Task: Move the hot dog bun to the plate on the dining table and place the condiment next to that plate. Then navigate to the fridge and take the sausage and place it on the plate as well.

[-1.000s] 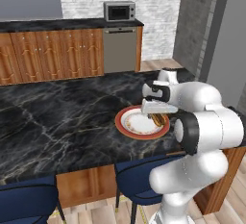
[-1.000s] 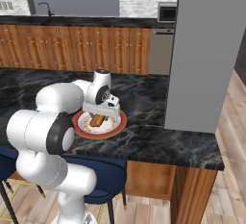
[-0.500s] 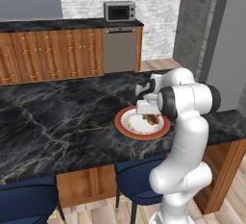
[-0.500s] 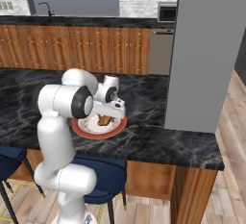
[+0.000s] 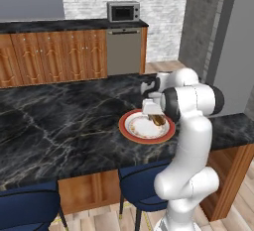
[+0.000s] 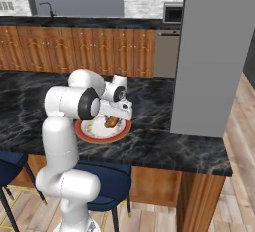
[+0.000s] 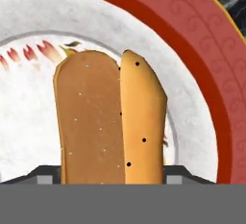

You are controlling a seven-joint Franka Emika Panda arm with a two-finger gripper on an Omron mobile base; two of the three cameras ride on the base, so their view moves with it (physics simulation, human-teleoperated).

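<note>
The dining table [image 5: 59, 126], black marble veined white, lies bare to the left of the plate [image 5: 130, 128], whose broad red rim sits near the table's front edge. Held just over its white centre is the hot dog bun [image 7: 108, 122], smooth, tan, split lengthwise, its long axis running straight away from the gripper [image 7: 113, 177], jaws closed on either side of its near end.

Even bright rendered light, soft shadows, sharp.
</note>
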